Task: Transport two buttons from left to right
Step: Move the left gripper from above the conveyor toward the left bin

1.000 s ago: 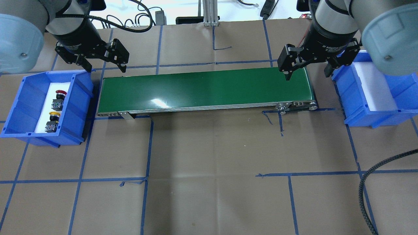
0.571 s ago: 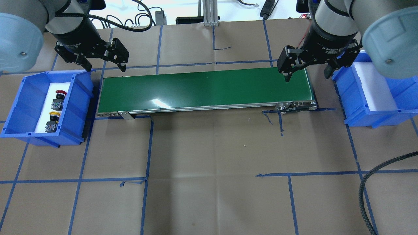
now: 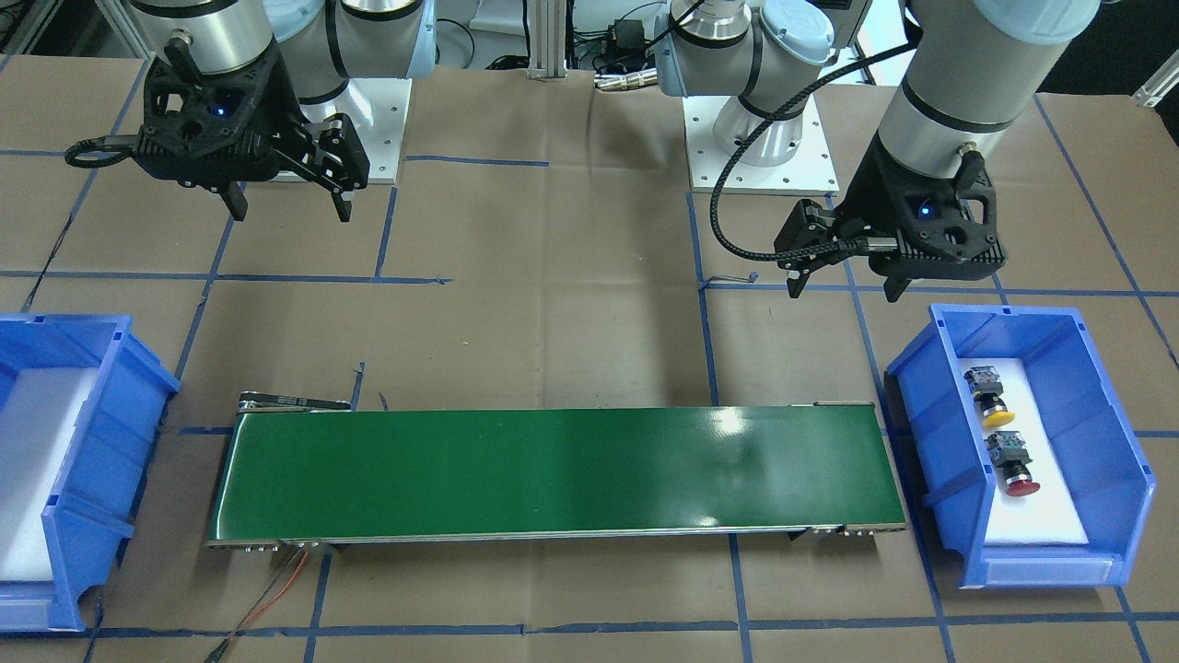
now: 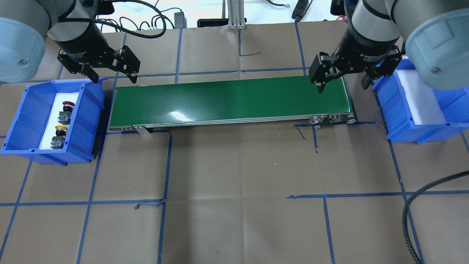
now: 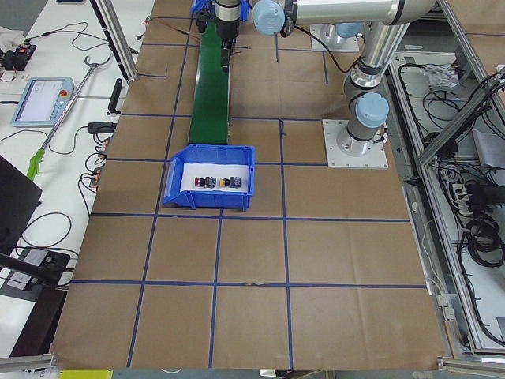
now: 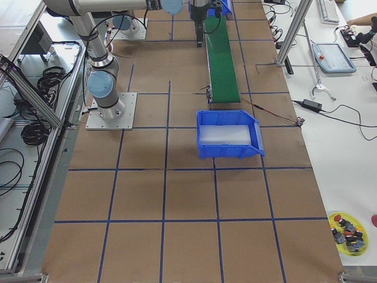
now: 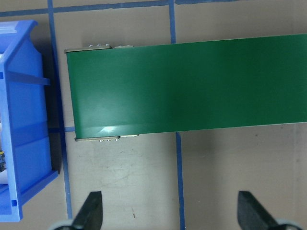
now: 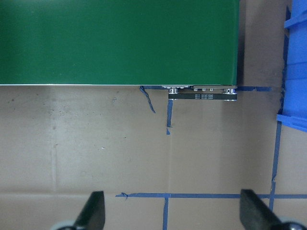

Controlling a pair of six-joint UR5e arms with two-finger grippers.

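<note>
The red button (image 4: 67,105) and the yellow button (image 4: 61,129) lie on white foam in the blue left bin (image 4: 22,117). They also show in the front view, red (image 3: 1019,483) and yellow (image 3: 995,416). My left gripper (image 4: 115,79) is open and empty. It hangs high over the far corner between that bin and the green conveyor belt (image 4: 231,99). My right gripper (image 4: 342,88) is open and empty, high over the belt's right end, beside the blue right bin (image 4: 450,106). That bin holds only white foam.
A black braided cable (image 4: 410,212) curls onto the table at the front right. An aluminium post (image 4: 236,14) and loose cables stand at the far edge. Blue tape lines grid the brown paper. A yellow dish of spare parts (image 6: 349,230) sits on the side bench.
Both grippers drifted slightly left in the overhead view and stayed open. The buttons have not moved.
</note>
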